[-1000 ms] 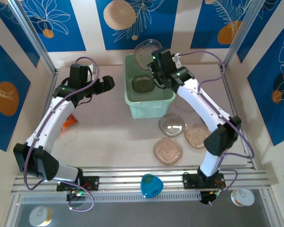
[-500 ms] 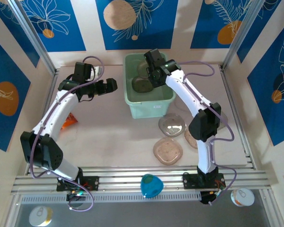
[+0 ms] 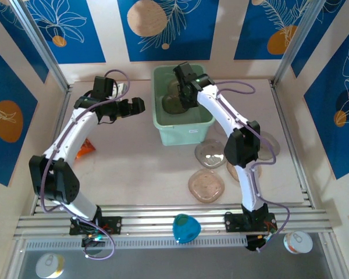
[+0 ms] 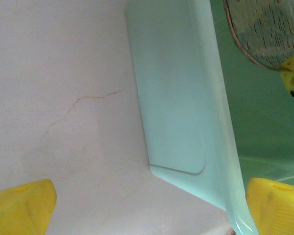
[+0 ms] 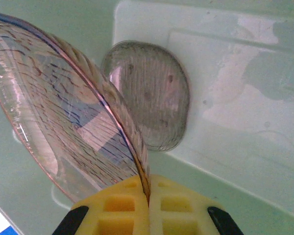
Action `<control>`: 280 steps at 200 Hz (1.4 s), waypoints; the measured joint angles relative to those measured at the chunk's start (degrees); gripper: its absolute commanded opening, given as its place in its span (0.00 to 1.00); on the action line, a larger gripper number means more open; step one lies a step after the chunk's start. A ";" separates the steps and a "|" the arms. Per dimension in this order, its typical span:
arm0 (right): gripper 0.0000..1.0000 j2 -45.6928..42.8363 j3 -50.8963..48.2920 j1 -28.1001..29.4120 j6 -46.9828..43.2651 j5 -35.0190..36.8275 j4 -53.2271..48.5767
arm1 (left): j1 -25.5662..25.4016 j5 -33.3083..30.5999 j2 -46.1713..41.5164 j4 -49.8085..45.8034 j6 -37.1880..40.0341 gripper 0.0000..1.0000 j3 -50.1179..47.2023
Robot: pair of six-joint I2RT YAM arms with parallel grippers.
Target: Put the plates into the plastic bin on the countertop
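Drop step: plate inside the bin, release pending.

You had the right gripper (image 5: 148,205) clamped tight on the rim of a pinkish plate (image 5: 63,112). The plate was held on edge and tilted, inside the plastic bin (image 3: 183,135), above a smoky plate (image 5: 149,95) lying flat on the bin's bottom. Your left gripper (image 3: 136,106) hung empty with its jaws wide, just beside the bin's left wall. At least three more plates (image 3: 206,185) lay on the countertop (image 3: 134,168) in front of the bin. My read: the next move called for lowering and levelling the held plate. Then you'd part the fingers so it settled on the one below, not propped against a wall.
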 measured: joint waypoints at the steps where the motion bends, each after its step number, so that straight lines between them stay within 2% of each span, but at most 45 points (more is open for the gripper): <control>1: 0.00 0.13 0.22 -0.02 0.00 -0.02 -0.02 | 0.02 0.02 0.07 0.00 0.00 0.99 0.02; 35: 0.00 5.57 6.88 -0.07 1.31 -1.75 -0.76 | 0.55 1.31 2.97 0.22 0.07 0.99 0.70; 125: 0.00 10.16 7.17 0.44 4.22 -1.14 -1.22 | 2.01 3.85 4.46 -0.04 1.95 0.99 1.77; 220: 0.00 17.22 11.41 0.48 4.17 1.33 1.29 | 2.54 4.87 4.46 -0.20 3.02 0.99 1.31; 280: 0.01 18.56 11.45 0.48 3.37 1.75 1.33 | 2.56 4.90 4.46 -0.28 2.99 0.99 0.33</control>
